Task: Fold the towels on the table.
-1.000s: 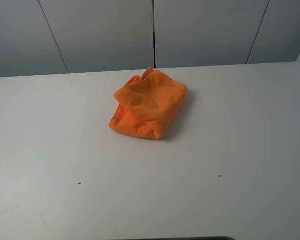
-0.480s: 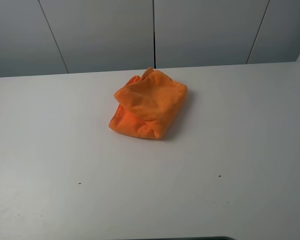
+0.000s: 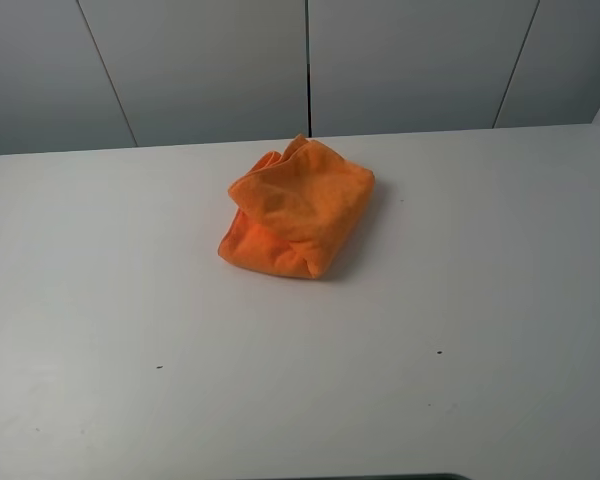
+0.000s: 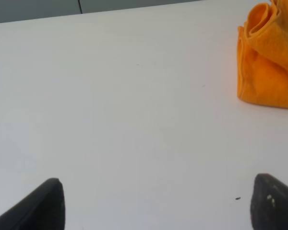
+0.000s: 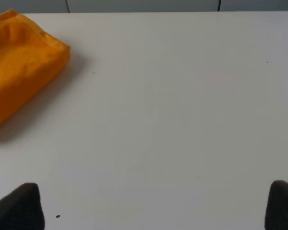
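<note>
Nothing had moved since the earlier frames: the orange towel point(image 3: 296, 209) lay in the same bundled, folded heap as before. In the high view it sat on the white table point(image 3: 110, 300) a little behind the middle, close to the far edge, and no arm was visible. In the left wrist view the left gripper point(image 4: 158, 203) stood wide apart over bare tabletop, holding nothing, with the towel point(image 4: 268, 62) well away from it. In the right wrist view the right gripper point(image 5: 153, 206) was also spread wide and empty, the towel point(image 5: 19, 62) far from its fingertips point(image 5: 24, 206).
</note>
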